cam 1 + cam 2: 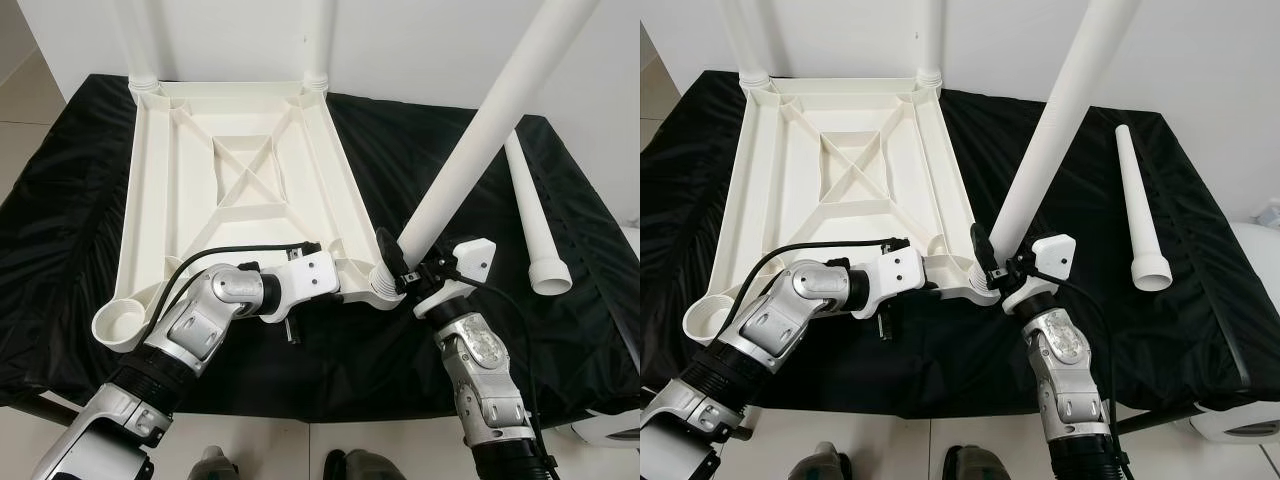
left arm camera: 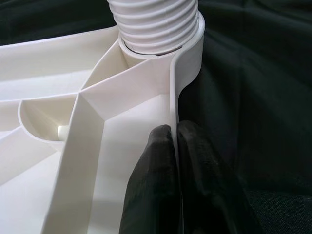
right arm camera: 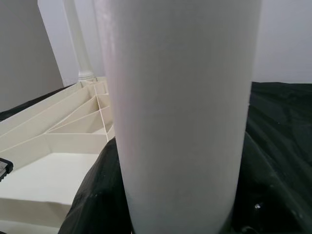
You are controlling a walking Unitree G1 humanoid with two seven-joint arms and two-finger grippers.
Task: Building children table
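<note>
while both fingertips half hidden: left gripper point(image 1: 345, 283) pinching tabletop point(image 1: 240, 170) rim, right gripper point(image 1: 398, 268) clasping leg point(image 1: 480, 150).

Left gripper point(image 2: 174, 146) jaws astride tabletop rim point(image 2: 174, 97)

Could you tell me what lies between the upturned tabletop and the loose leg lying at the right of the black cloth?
The leg held by the right gripper leans across that stretch; beneath it, bare black cloth separates tabletop and loose leg, as the eye views show.
</note>
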